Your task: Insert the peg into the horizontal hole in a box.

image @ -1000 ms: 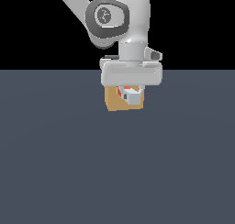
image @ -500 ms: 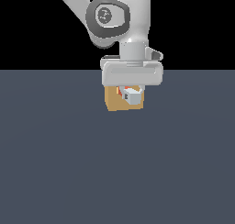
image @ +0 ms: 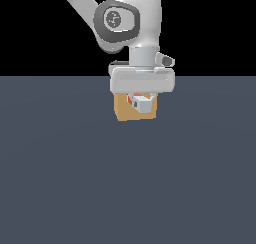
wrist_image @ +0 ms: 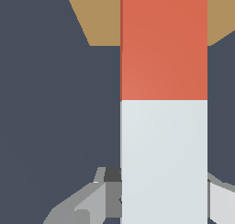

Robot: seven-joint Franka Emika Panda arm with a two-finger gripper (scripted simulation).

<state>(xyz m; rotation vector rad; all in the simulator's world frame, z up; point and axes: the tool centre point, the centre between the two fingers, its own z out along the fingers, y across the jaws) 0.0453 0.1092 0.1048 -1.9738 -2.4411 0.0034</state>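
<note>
The peg (wrist_image: 163, 81) is a square bar, orange-red with a white end; my gripper (wrist_image: 163, 198) is shut on the white end. In the exterior view the gripper (image: 140, 102) hangs right in front of the tan-orange box (image: 125, 111), and the white end of the peg (image: 142, 104) points toward the camera. In the wrist view the orange-red part runs over the box (wrist_image: 98, 16) and out of frame. The hole is hidden behind the peg and the hand. I cannot tell whether the peg's tip is inside it.
The dark grey table surface (image: 125, 188) spreads around the box. The arm's white links (image: 125, 23) rise above the box toward the exterior view's left.
The arm and peg stay almost still in front of the box; the gripper has shifted only slightly.
</note>
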